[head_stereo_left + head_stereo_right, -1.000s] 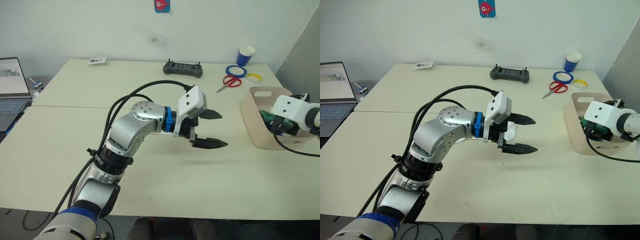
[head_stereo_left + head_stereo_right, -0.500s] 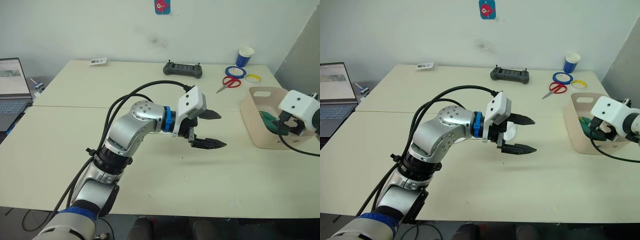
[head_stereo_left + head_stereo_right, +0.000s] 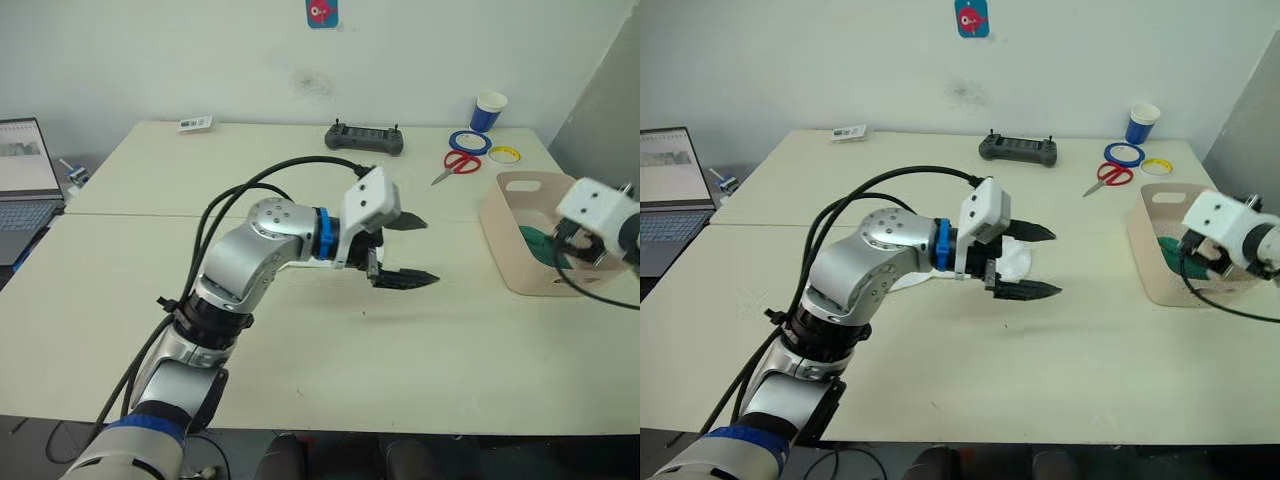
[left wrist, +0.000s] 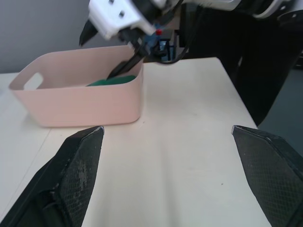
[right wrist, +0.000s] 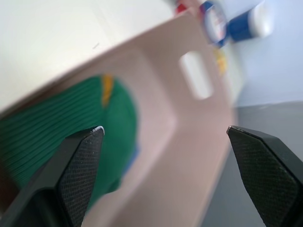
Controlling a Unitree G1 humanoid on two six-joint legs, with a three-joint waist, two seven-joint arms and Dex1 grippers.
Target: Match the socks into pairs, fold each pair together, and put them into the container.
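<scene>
Your left gripper sits mid-frame above the worktop, fingers spread wide, nothing between them. Behind it a white sock lies flat on the worktop, partly hidden by the wrist.

Your right gripper hangs over the bin at the right edge of the frame, fingers wide apart and empty, one tip dipping inside the rim. In the bin lies a green pair, folded, with a bit of blue showing beneath its edge.

Upper right of the frame: paper cup, blue tape roll, yellow ring, red scissors. Top centre: a black controller. Upper left: a small card. Far left edge: a laptop.
</scene>
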